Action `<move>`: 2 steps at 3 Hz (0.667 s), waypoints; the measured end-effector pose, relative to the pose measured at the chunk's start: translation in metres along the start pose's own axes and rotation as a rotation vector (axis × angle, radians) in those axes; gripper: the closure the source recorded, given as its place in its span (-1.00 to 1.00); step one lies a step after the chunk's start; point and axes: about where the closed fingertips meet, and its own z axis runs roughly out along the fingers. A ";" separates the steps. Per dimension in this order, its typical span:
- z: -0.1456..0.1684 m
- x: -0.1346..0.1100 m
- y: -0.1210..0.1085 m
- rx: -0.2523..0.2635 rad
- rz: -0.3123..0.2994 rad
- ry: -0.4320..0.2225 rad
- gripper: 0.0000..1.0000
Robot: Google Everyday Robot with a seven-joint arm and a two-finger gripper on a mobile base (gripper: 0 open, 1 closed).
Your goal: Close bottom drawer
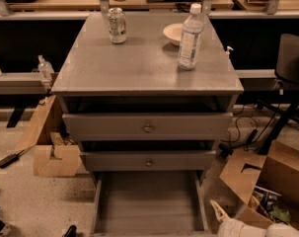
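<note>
Grey-painted, the bottom drawer point(149, 201) stands pulled far out from the cabinet's point(139, 70) front. The hand point(219, 212) hovers low off the front right corner, just beside the drawer; whether it is apart or together I cannot tell. Best to push the drawer's front squarely and centred, so it slides in without jamming.

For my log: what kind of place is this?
Probably a lab or workshop: a long workbench behind the cabinet, cardboard boxes on the floor. The claw is at bottom right, beside the open bottom drawer.

text: none legible on can point(117, 25) or bottle point(190, 37) | tool point(219, 214): lower right, beside bottom drawer point(148, 201)
</note>
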 end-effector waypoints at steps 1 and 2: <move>0.049 0.055 0.016 -0.042 0.054 -0.012 -0.64; 0.092 0.105 0.037 -0.064 0.089 -0.028 -0.18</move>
